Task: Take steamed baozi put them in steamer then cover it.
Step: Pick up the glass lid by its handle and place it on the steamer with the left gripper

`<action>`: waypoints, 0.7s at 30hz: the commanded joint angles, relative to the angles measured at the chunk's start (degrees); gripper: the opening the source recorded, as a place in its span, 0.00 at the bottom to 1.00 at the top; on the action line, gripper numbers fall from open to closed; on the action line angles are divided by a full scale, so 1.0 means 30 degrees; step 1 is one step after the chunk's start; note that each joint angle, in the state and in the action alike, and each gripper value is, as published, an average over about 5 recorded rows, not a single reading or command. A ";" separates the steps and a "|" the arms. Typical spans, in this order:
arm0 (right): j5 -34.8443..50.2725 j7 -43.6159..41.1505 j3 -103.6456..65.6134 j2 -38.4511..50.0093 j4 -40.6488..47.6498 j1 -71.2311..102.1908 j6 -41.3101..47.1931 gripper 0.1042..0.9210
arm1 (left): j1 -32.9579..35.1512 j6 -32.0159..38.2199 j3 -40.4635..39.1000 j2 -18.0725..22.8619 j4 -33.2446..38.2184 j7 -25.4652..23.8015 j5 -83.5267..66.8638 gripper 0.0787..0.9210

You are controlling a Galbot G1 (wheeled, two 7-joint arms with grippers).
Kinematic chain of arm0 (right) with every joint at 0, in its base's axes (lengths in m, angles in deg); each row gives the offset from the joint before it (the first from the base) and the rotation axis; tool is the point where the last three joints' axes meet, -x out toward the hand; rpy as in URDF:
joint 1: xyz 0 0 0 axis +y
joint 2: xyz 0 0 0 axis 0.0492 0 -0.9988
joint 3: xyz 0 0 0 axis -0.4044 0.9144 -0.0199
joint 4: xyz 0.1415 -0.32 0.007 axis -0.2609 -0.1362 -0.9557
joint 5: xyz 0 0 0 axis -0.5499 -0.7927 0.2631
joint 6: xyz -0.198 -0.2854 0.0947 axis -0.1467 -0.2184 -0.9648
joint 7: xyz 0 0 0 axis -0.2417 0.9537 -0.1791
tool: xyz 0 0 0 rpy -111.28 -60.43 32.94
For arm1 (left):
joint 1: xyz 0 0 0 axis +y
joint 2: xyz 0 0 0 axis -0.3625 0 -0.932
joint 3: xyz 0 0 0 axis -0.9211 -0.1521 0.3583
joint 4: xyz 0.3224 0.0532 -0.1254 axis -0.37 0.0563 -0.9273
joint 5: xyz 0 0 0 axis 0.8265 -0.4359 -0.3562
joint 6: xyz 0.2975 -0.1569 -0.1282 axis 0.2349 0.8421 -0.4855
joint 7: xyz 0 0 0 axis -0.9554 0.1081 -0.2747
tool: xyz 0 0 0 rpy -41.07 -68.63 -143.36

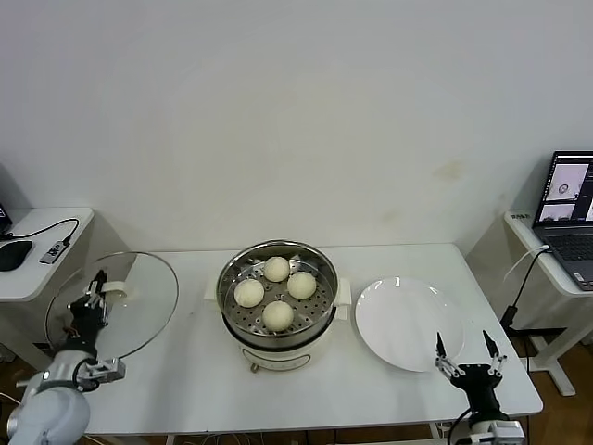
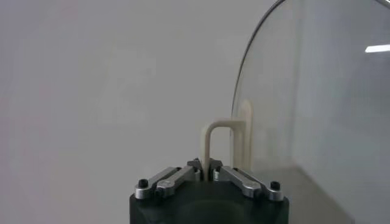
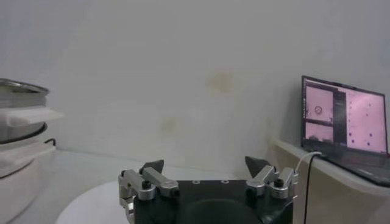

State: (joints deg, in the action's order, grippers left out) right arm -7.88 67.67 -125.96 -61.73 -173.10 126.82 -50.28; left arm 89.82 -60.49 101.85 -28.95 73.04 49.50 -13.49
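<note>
A long white table (image 1: 185,371) in front of a pale wall. In the middle of it, a round shiny steel steamer (image 1: 278,320) on a white base with side handles. Just to the right of that, a flat round white plate (image 1: 408,324), near the steamer but not touching, with nothing on it. Nothing else lying on the white top. Two more small white tables off to the sides, one at the left (image 1: 42,250) with a black cable, one at the right (image 1: 547,255) with an open laptop (image 1: 565,209).

Plain white wall (image 1: 296,111) behind white table (image 1: 185,371)
</note>
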 commanded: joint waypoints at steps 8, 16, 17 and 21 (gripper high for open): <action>-0.1320 0.0754 0.0334 -0.1015 0.0082 -0.0071 0.0048 0.88 | -0.5242 -0.7558 -0.8834 -0.3188 0.5738 -0.3047 -0.2134 0.07; -0.2165 0.1793 0.0893 -0.1603 0.0312 -0.0068 0.0227 0.88 | -0.9253 -0.9114 -1.2874 -0.1264 0.4905 -0.5385 -0.0084 0.07; -0.2280 0.1935 0.0905 -0.1614 0.0313 -0.0071 0.0258 0.88 | -0.9575 -0.9180 -1.3289 -0.0863 0.4718 -0.5617 0.0200 0.07; -0.2483 0.2341 0.0812 -0.1626 0.0162 -0.0079 0.0446 0.88 | -1.0705 -0.9420 -1.4658 0.0642 0.3810 -0.6449 0.1362 0.07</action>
State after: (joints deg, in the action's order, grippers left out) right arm -12.98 71.92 -124.00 -65.63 -172.52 126.59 -49.57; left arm 70.42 -82.44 73.56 -33.38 85.96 37.10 -15.11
